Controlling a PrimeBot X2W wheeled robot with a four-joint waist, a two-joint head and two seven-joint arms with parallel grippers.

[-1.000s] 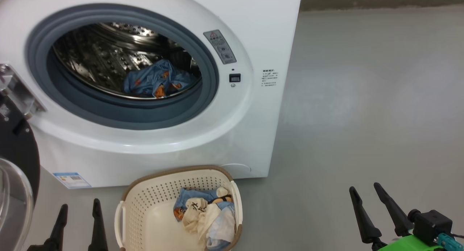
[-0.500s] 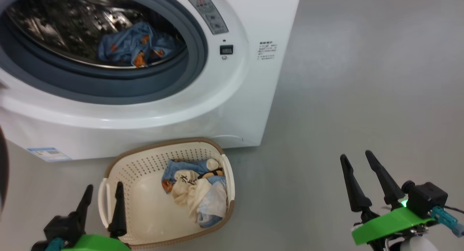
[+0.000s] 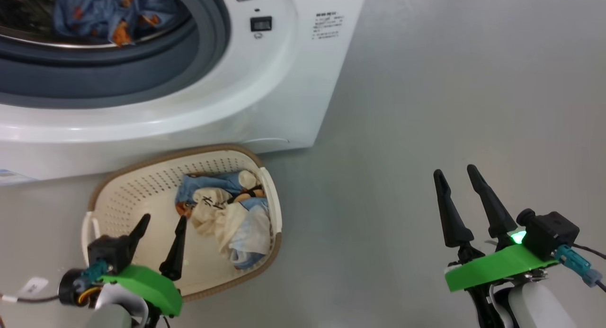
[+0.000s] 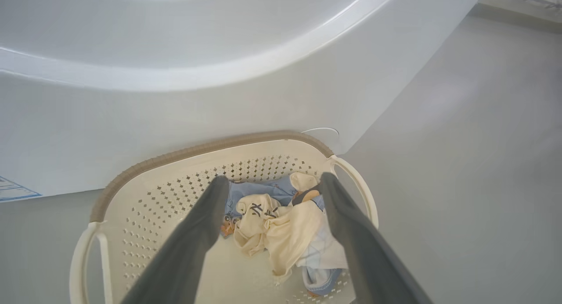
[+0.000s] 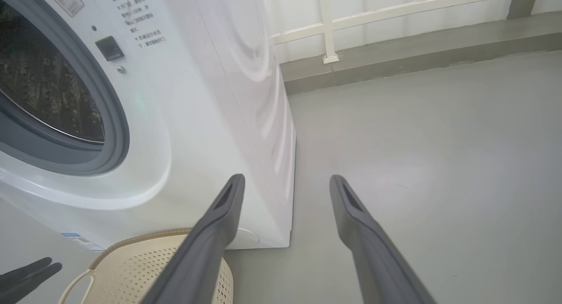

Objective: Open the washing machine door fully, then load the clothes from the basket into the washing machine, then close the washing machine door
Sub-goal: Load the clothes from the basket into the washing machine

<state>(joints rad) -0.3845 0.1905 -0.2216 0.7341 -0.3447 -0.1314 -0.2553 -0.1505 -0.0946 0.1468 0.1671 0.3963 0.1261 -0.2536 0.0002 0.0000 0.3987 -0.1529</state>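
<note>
Left gripper [image 3: 163,218], wide open and empty, is aiming into the basket [image 3: 142,164]; a shallow pinch risks dropping clothes [image 3: 222,212] mid-transfer. Right gripper [image 3: 453,170] is hanging open, empty.

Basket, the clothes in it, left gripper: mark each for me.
basket [image 3: 142,186], head view, perforated back wall.
clothes [image 3: 222,221], head view, cream cloth mid-pile.
left gripper [image 3: 164,218], head view, midway between its open fingertips.

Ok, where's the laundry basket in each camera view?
Head view: basket at lower left, clothes in its right half.
Left wrist view: basket at bottom, centre-left.
Right wrist view: basket at bottom left, cut by the edge.
Shared landmark: the washing machine, right behind it in all three.
</note>
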